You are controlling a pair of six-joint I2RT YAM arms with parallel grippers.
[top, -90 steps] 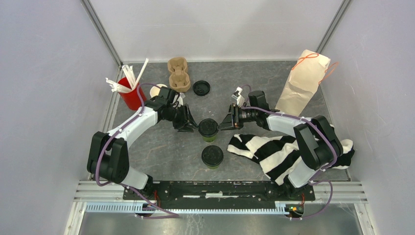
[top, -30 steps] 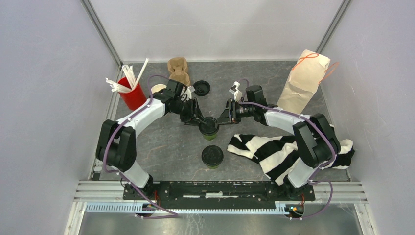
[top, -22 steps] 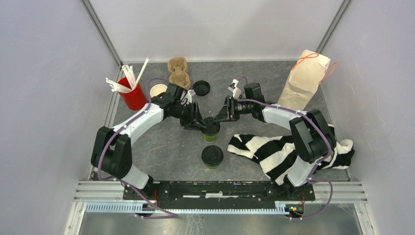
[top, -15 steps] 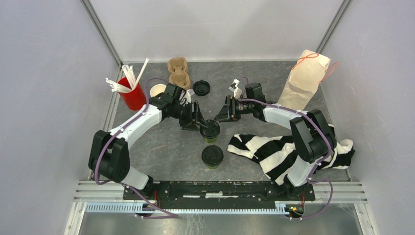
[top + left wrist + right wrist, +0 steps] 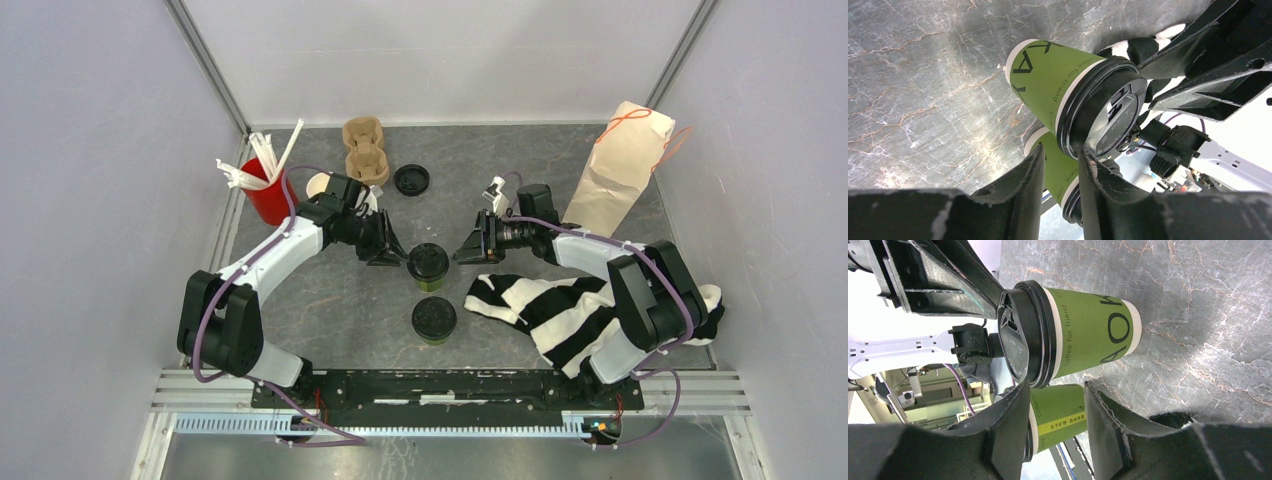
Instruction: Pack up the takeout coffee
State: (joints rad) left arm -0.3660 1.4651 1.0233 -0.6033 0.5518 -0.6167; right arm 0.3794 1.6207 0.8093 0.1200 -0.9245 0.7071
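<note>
Green cup [image 5: 427, 265] — between left gripper [image 5: 394, 257], right gripper [image 5: 463, 254]

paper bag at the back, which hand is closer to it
Right. The right hand is left of and in front of the paper bag, beside the far lidded cup. The left hand is on that cup's other side, further left.

Top external: high behind the arm bases [image 5: 430, 385], looking down over the whole table [image 5: 330, 300]. Wrist views: close and low, facing each other across the lidded green cup [image 5: 427, 262], which all three views share.
</note>
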